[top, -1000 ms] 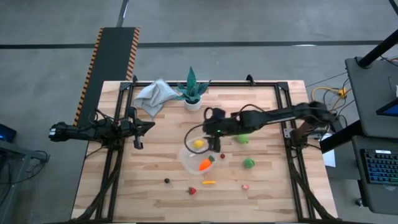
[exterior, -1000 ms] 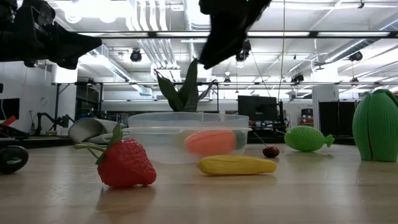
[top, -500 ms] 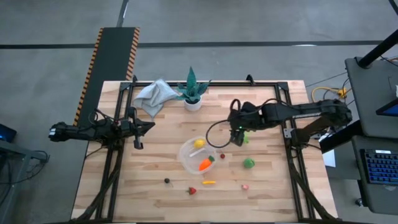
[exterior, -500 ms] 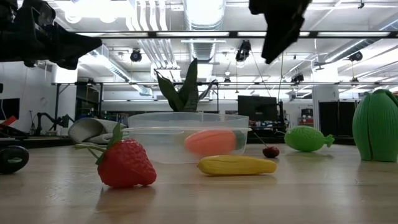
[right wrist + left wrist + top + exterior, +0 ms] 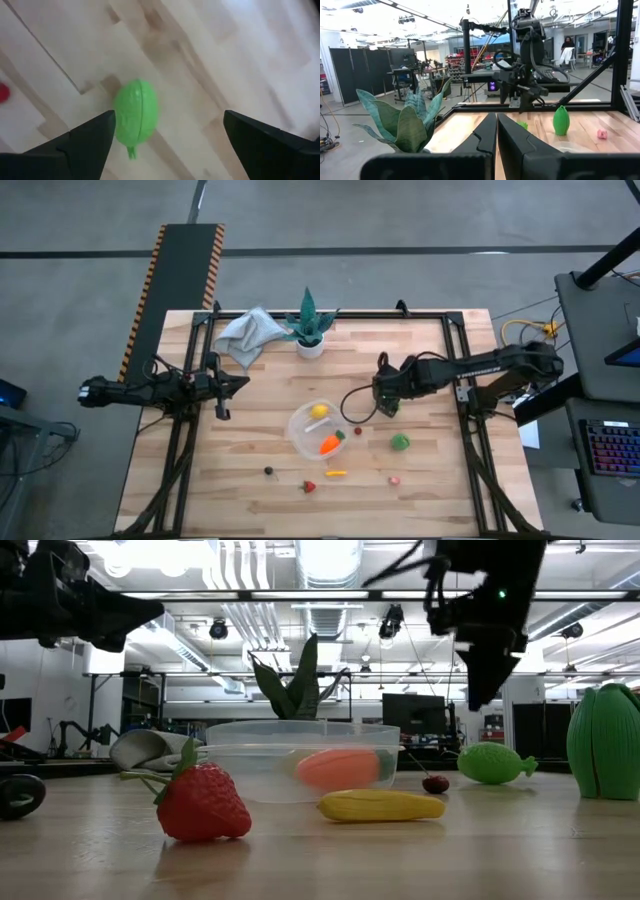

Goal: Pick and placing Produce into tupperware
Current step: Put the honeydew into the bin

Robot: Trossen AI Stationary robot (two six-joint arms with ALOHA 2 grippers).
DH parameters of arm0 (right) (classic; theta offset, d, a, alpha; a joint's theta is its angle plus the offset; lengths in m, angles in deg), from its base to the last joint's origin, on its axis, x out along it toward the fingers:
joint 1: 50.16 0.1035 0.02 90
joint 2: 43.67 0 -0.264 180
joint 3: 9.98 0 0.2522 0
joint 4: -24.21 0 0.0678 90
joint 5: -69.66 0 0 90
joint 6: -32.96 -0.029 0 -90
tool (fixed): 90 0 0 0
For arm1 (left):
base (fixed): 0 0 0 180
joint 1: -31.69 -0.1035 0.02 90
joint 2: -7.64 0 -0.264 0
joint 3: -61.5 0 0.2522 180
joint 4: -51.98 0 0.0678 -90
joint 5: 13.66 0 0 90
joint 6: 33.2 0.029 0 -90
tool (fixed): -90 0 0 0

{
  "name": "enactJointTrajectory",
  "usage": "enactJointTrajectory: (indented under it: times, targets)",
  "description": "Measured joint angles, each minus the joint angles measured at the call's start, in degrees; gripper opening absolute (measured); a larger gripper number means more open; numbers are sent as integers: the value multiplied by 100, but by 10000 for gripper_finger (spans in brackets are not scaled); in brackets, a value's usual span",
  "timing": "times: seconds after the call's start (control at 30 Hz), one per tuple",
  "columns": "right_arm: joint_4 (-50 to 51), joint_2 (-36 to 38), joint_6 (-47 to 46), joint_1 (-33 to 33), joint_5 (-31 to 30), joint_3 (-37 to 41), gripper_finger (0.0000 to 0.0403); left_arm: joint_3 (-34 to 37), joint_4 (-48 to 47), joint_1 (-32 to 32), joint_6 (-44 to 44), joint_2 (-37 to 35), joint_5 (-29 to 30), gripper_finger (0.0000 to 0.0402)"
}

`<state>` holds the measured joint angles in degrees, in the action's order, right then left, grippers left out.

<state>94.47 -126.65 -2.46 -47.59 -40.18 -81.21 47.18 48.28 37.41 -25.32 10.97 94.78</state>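
Since the earlier frames, the right gripper (image 5: 386, 406) has been carried away from above the tupperware (image 5: 318, 430) toward the right side of the table (image 5: 430, 470), and its fingers have been spread wider. A small light-green produce piece (image 5: 135, 116) is now seen lying on the wood directly below the right gripper, between the two spread fingers (image 5: 85, 142) but not touched by either; nothing is held. In the high view most of that piece is hidden under the gripper, and in the low view it (image 5: 492, 763) is seen resting on the table beneath the hanging gripper (image 5: 487, 660). The tupperware is set near the table's middle, to the left of the gripper, with a yellow lemon (image 5: 319, 411) and an orange carrot (image 5: 329, 445) lying inside it. Outside it, a tiny red cherry (image 5: 358, 431) lies just beside the rim, a ribbed green piece (image 5: 400, 442) lies farther right, and a yellow corn (image 5: 336, 474), a strawberry (image 5: 309, 487), a pink bit (image 5: 394, 479) and a dark bit (image 5: 268, 471) are scattered along the near part of the table. The left gripper (image 5: 232, 384) is held closed and empty at the table's left edge, well apart from the produce.
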Motion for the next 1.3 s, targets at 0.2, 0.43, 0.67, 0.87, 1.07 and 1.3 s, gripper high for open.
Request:
enactJointTrajectory:
  times: [0.2, 0.43, 0.67, 0.87, 1.07, 1.3]
  targets:
    - [-640, -1, -135, 2, 437, 322, 363, 4, 7, 0, 0, 71, 1, 0]
    - [-945, -4, -96, -2, 479, 683, 363, 4, 2, 0, 0, 138, 1, 0]
    - [-1738, -4, -57, -139, 486, 1184, 363, 4, 4, 0, 0, 151, 0, 0]
    - [-1863, -4, -27, -283, 481, 1367, 363, 7, 4, -1, 1, 151, 1, 0]
    - [-2536, -4, 254, -448, 572, 1644, 363, 7, 7, -2, 0, 151, 0, 0]
    - [-2853, -7, 249, -638, 951, 1950, 363, 7, 6, -1, 0, 151, 1, 0]
